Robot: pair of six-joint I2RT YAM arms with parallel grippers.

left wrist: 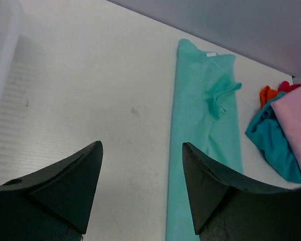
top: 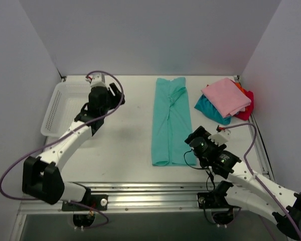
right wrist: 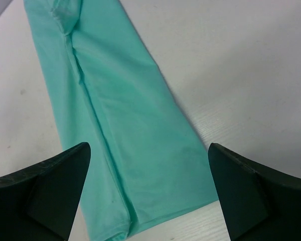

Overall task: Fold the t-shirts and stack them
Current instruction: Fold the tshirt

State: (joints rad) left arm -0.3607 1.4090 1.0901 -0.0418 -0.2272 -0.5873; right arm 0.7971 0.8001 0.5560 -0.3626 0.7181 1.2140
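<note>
A teal-green t-shirt (top: 169, 123) lies on the table as a long narrow strip, folded lengthwise, with its collar end at the back. My right gripper (top: 191, 148) hovers over the strip's near right corner, jaws wide open and empty; in the right wrist view the shirt's (right wrist: 125, 130) near hem shows between the fingertips of the gripper (right wrist: 149, 146). My left gripper (top: 114, 94) is open and empty too, left of the shirt over bare table. The left wrist view shows the left gripper (left wrist: 141, 145) with the shirt (left wrist: 205, 125) off to its right. Folded shirts are stacked at the back right: pink (top: 226, 95) on top, then teal-blue (top: 209, 109), red (top: 247, 108) and orange (top: 239, 86).
A white mesh basket (top: 57, 108) stands at the left edge, just beside the left arm. Walls close in the table at the back and on both sides. A metal rail (top: 150, 193) runs along the near edge by the arm bases.
</note>
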